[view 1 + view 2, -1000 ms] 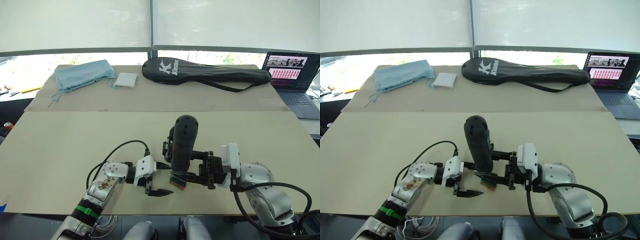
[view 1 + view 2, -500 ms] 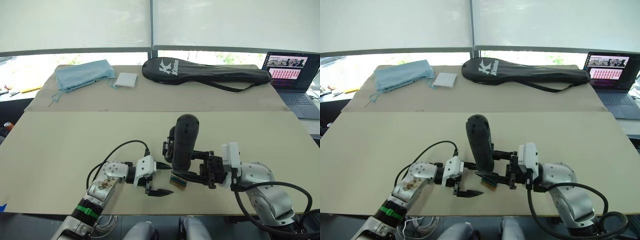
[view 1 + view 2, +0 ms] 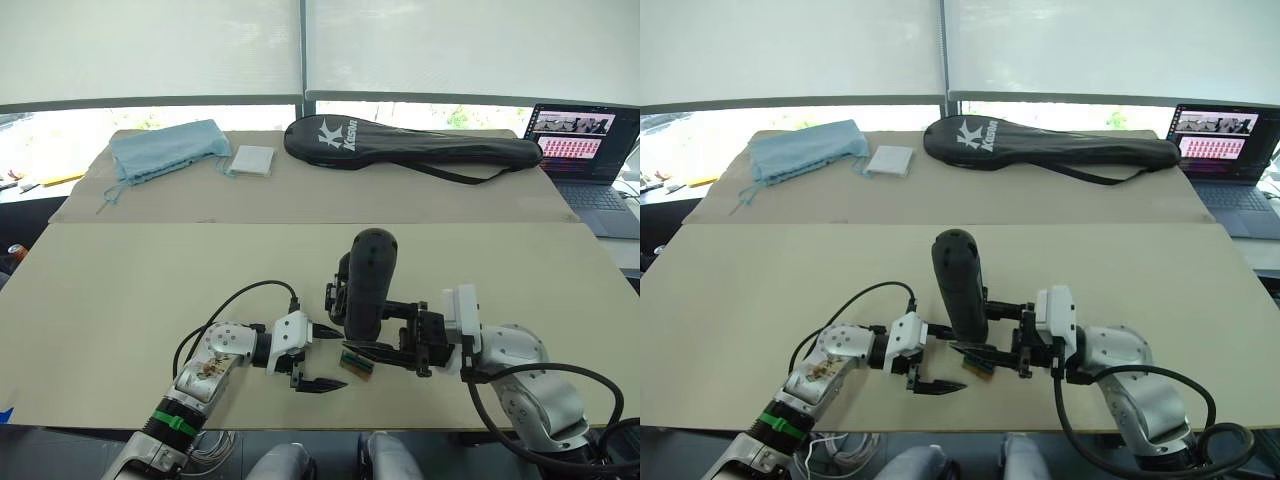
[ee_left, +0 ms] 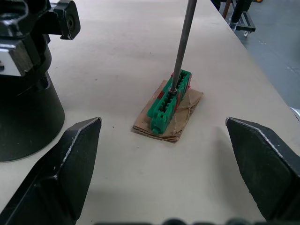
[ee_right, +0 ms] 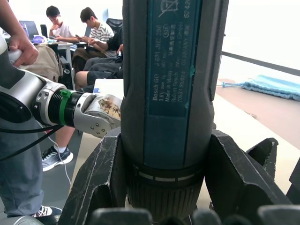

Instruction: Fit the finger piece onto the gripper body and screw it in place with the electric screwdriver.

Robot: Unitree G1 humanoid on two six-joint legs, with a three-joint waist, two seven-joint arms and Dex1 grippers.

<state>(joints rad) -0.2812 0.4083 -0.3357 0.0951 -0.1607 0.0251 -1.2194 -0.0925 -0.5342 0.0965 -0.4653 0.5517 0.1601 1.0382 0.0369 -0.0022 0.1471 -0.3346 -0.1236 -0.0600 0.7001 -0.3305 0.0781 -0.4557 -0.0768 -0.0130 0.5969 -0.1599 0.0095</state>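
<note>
My right gripper (image 3: 378,343) is shut on the electric screwdriver (image 3: 368,280) and holds it upright near the table's front edge. Its thin metal bit (image 4: 183,42) points down into a green ridged block (image 4: 168,101) lying on a scrap of brown cardboard. The right wrist view shows the black fingers (image 5: 101,183) clamped around the screwdriver's barrel (image 5: 171,93). Just left of the block, my left gripper (image 3: 322,358) stands open with nothing between its fingers. The gripper body (image 3: 337,288) stands right behind the screwdriver, its round black base (image 4: 23,112) close to my left gripper. The finger piece is on the gripper body.
A black racket bag (image 3: 410,145), a blue cloth (image 3: 165,148) and a white packet (image 3: 250,160) lie at the back of the table. A laptop (image 3: 585,150) stands at the far right. Several people sit in the background of the right wrist view (image 5: 70,33).
</note>
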